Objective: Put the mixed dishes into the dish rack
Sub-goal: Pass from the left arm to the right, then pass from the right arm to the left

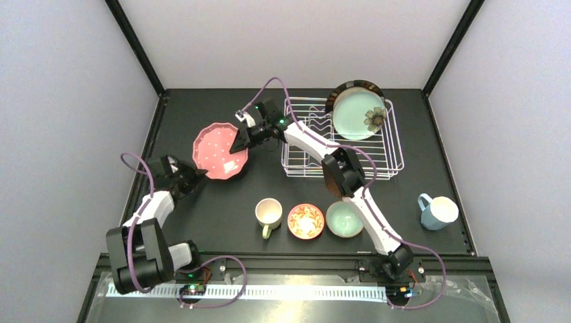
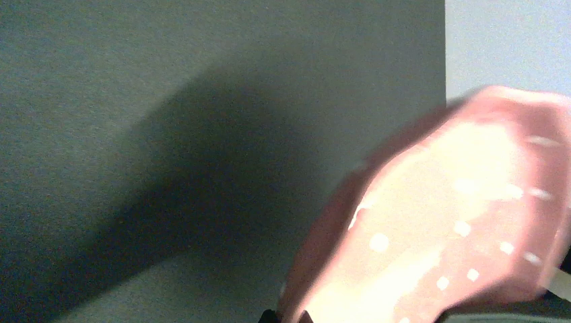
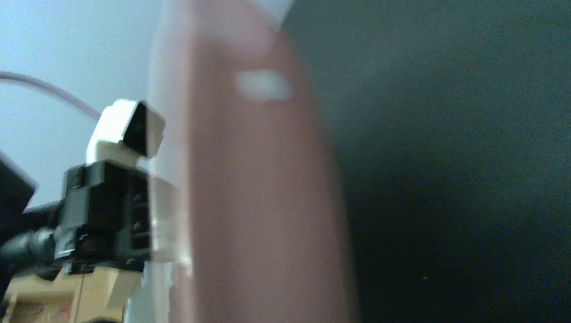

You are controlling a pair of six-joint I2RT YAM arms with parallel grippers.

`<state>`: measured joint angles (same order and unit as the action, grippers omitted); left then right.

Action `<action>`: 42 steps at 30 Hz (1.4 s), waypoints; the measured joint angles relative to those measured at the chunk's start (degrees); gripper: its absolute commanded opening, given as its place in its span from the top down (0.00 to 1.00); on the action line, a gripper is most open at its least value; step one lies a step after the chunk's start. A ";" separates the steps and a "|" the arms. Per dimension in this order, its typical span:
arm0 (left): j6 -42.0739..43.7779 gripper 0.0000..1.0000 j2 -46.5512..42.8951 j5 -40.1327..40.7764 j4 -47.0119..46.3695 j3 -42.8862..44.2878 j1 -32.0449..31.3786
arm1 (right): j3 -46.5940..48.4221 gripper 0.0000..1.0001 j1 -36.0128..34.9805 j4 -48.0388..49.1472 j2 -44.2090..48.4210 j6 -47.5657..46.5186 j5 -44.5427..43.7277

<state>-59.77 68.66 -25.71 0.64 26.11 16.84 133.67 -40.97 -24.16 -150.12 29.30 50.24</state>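
Toward the left of the tabletop [image 1: 222, 225], the pink dotted scalloped plate [image 1: 219, 149] is held tilted, with its spotted face turned up to the overhead camera. Its near-left rim is pinched by the left end effector [image 1: 200, 176], whose jaws are closed on it. From the left wrist the plate [image 2: 458, 222] is seen standing up from the bottom edge of the view, blurred and filling the right half.

At the opposite, far-right rim the right end effector [image 1: 237, 141] is set against the plate. From the right wrist the plate [image 3: 262, 202] is seen edge-on as a blurred pink band (too blurred for the fingers to be made out), so it cannot be told whether those jaws are clamped or only straddling the rim.

Further right, the dish rack [image 1: 384, 151] is placed at the back of the tabletop. The teal flower plate [image 1: 357, 116] and, just behind it, the cream plate with dark striped rim [image 1: 347, 87] are stood upright in its far right corner.

Along the near side a row is formed by the cream mug [image 1: 268, 214], the red-orange bowl [image 1: 306, 221] and the mint bowl [image 1: 344, 219], each just beside the next. The blue mug [image 1: 438, 212] is set well apart at the right edge.
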 measured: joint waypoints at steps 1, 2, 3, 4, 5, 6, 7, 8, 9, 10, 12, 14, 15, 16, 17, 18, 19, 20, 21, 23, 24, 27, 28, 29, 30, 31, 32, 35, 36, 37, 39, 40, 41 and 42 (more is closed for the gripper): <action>0.04 0.99 -0.31 0.11 0.11 -0.02 0.09 | 0.00 0.89 0.04 0.09 0.00 0.52 0.22; 0.04 0.99 -0.42 -0.13 0.31 -0.07 0.13 | 0.00 0.95 0.20 0.52 0.00 0.07 0.79; 0.44 0.99 -0.68 -0.26 0.17 -0.07 0.20 | 0.00 1.00 0.17 -0.22 0.28 0.50 0.00; 0.76 0.99 -1.03 -0.17 0.20 -0.07 0.20 | 0.00 1.00 0.22 -0.50 0.31 0.81 0.13; 0.74 0.99 -1.18 -0.28 0.42 -0.07 0.20 | 0.02 1.00 0.28 -0.35 0.42 0.87 0.85; 0.70 0.99 -1.20 -0.48 0.55 -0.07 0.20 | 0.02 1.00 0.24 -0.72 0.72 0.83 0.81; 0.70 0.99 -1.31 -0.63 0.52 -0.07 0.22 | 0.04 1.00 0.24 -0.94 0.94 0.76 0.61; 0.70 0.99 -1.53 -0.81 0.52 -0.07 0.22 | 0.20 1.00 0.24 -1.25 1.03 0.74 0.57; 0.70 0.99 -1.86 -0.90 0.55 -0.07 0.22 | 0.26 1.00 0.24 -1.53 1.20 0.70 0.55; 0.72 0.99 -2.08 -0.94 0.61 -0.07 0.24 | 0.26 1.00 0.24 -1.62 1.29 0.66 0.50; 0.79 0.88 -2.64 -1.07 1.07 0.00 0.24 | 0.26 1.00 0.24 -2.05 1.77 0.50 0.31; 1.07 0.79 -3.45 -1.11 2.43 0.46 0.24 | 0.26 1.00 0.22 -2.43 2.14 0.42 0.28; 1.16 0.76 -3.85 -1.09 3.08 0.79 0.24 | 0.26 1.00 0.20 -2.49 2.29 0.44 0.31; 1.11 0.72 -4.22 -1.11 3.32 0.87 0.22 | 0.26 1.00 0.13 -2.56 2.56 0.39 0.26; 1.03 0.67 -4.70 -1.11 3.56 0.94 0.22 | 0.28 1.00 0.04 -2.71 2.82 0.35 0.15; 0.87 0.61 -5.33 -1.11 3.74 0.98 0.22 | 0.46 1.00 -0.02 -2.95 2.97 0.31 0.04; 0.68 0.55 -5.77 -1.14 3.76 1.01 0.24 | 0.94 1.00 -0.09 -3.30 2.99 0.20 -0.07; 0.35 0.50 -6.19 -1.16 3.74 1.09 0.24 | 1.66 1.00 -0.15 -3.96 2.99 0.00 -0.24; 0.09 0.43 -6.51 -1.27 3.69 1.14 0.24 | 2.21 1.00 -0.20 -4.57 3.04 -0.20 -0.46; -1.11 0.30 -7.34 -1.70 3.17 1.18 0.22 | 2.69 1.00 -0.31 -5.79 3.61 -0.57 -1.09; -1.92 0.26 -7.91 -2.05 2.75 1.18 0.22 | 2.69 1.00 -0.33 -6.29 4.11 -0.70 -1.57; -3.78 0.18 -9.05 -3.30 1.27 1.20 0.17 | 2.71 1.00 -0.44 -8.24 6.12 -1.09 -3.50; -4.90 0.17 -9.62 -3.85 0.57 1.31 0.13 | 2.71 1.00 -0.46 -8.96 6.93 -1.22 -4.28; -5.68 0.16 -10.23 -4.22 0.07 1.44 0.09 | 2.71 1.00 -0.48 -9.60 7.82 -1.36 -5.05; -6.51 0.15 -10.73 -4.48 -0.59 1.64 0.07 | 2.71 1.00 -0.48 -9.99 8.68 -1.49 -5.68; -7.39 0.14 -11.32 -4.76 -1.27 1.77 0.02 | 2.71 1.00 -0.48 -10.47 9.70 -1.60 -6.54; -8.24 0.14 -11.91 -5.01 -1.90 1.95 -0.04 | 2.71 1.00 -0.48 -10.99 10.67 -1.77 -7.28; -10.60 0.12 -14.29 -5.25 -3.58 2.43 -0.11 | 2.71 1.00 -0.48 -12.33 13.38 -2.19 -8.96; -11.21 0.11 -15.08 -5.25 -3.85 2.73 -0.11 | 2.71 1.00 -0.46 -12.55 14.14 -2.25 -9.33; -11.76 0.10 -15.69 -5.22 -4.17 2.93 -0.11 | 2.71 1.00 -0.44 -12.92 14.99 -2.38 -9.81; -12.68 0.08 -16.94 -5.18 -4.57 3.39 -0.11 | 2.71 1.00 -0.39 -13.60 16.09 -2.58 -10.34; -13.00 0.07 -17.38 -5.16 -4.63 3.63 -0.11 | 2.69 1.00 -0.37 -13.79 16.61 -2.60 -10.51; -13.31 0.06 -17.73 -5.16 -4.87 3.72 -0.11 | 2.62 1.00 -0.37 -13.90 16.96 -2.62 -10.64; -13.55 0.05 -18.05 -5.18 -5.05 3.76 -0.11 | 2.34 1.00 -0.35 -13.97 17.42 -2.60 -10.69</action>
<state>-73.32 50.61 -30.89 -4.40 29.87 16.73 136.00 -41.32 -38.13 -132.70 26.70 39.55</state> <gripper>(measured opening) 0.921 0.393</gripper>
